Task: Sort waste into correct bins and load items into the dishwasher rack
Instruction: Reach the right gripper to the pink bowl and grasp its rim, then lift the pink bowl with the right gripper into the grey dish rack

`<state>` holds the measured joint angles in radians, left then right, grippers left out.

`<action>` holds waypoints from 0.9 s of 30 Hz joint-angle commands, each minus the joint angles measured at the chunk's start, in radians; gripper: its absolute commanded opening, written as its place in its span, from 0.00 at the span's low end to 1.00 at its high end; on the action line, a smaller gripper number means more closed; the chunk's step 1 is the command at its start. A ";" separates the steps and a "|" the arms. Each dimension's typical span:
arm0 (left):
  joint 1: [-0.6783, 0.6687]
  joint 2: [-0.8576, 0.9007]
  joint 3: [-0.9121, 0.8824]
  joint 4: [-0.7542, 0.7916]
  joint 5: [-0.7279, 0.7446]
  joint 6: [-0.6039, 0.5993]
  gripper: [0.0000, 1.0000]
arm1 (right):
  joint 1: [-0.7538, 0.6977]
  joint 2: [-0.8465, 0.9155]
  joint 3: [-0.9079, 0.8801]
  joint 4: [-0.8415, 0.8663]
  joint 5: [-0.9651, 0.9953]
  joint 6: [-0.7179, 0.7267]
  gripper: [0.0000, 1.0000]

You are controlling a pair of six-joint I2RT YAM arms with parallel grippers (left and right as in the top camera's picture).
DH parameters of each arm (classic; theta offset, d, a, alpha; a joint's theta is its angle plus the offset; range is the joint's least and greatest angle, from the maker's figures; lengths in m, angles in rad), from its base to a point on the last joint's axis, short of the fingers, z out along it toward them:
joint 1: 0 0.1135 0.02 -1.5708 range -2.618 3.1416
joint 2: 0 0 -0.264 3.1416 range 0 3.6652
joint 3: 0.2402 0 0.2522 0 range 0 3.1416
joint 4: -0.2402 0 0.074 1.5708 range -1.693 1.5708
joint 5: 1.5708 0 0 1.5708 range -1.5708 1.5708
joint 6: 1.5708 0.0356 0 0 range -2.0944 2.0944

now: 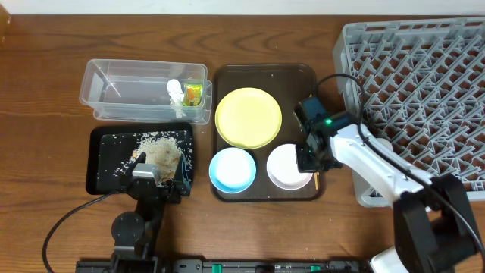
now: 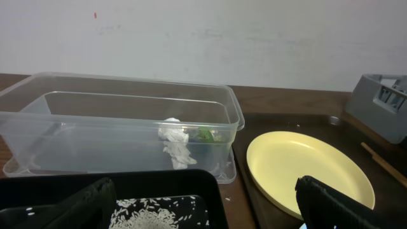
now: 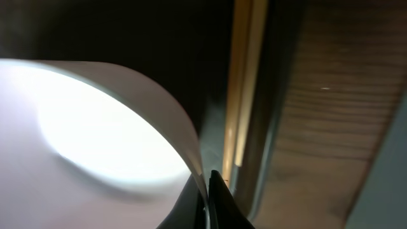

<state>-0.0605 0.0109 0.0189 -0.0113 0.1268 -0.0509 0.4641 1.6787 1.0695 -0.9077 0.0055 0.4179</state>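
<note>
The clear tub (image 1: 106, 91) holds the white scrap (image 1: 175, 89) and the green-and-orange wrapper (image 1: 193, 94); both also show in the left wrist view, the scrap (image 2: 175, 141) beside the wrapper (image 2: 206, 135). Rice crumbs (image 1: 159, 149) lie in the black tray (image 1: 102, 171). My left gripper (image 1: 155, 173) hangs open and empty over that tray's near edge (image 2: 203, 213). My right gripper (image 1: 307, 159) is shut on the rim of the pinkish-white bowl (image 1: 286, 167), rim pinched between the fingers (image 3: 207, 186). The yellow plate (image 1: 248, 117) and blue bowl (image 1: 232, 169) sit beside it. Chopsticks (image 3: 241, 95) lie along the tray edge. No white cup is visible.
The plate and bowls rest on a dark brown serving tray (image 1: 303, 76). The grey dishwasher rack (image 1: 424, 83) stands at the right, its corner visible in the left wrist view (image 2: 381, 105). The right arm crosses the rack's near left corner.
</note>
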 commanded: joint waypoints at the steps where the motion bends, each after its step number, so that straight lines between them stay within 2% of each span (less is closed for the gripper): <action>1: 0.003 -0.007 -0.015 -0.011 -0.001 0.009 0.92 | 0.003 -0.124 0.000 -0.018 0.134 0.017 0.01; 6: 0.003 -0.007 -0.015 -0.010 -0.001 0.009 0.92 | -0.020 -0.331 0.011 -0.038 0.436 0.119 0.01; 11: 0.003 -0.007 -0.015 -0.011 -0.001 0.009 0.92 | -0.021 -0.519 0.011 0.087 0.874 0.135 0.01; 16: 0.003 -0.007 -0.015 -0.011 -0.001 0.009 0.93 | -0.055 -0.531 0.010 0.176 1.175 0.135 0.01; 19: 0.003 -0.007 -0.015 -0.011 -0.001 0.009 0.93 | -0.110 -0.492 0.010 0.221 1.247 0.123 0.01; 27: 0.003 -0.007 -0.015 -0.011 -0.001 0.009 0.92 | -0.247 -0.288 0.010 0.335 1.243 0.002 0.01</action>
<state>-0.0605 0.0109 0.0189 -0.0113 0.1268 -0.0509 0.2493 1.3281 1.0740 -0.5945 1.1847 0.4667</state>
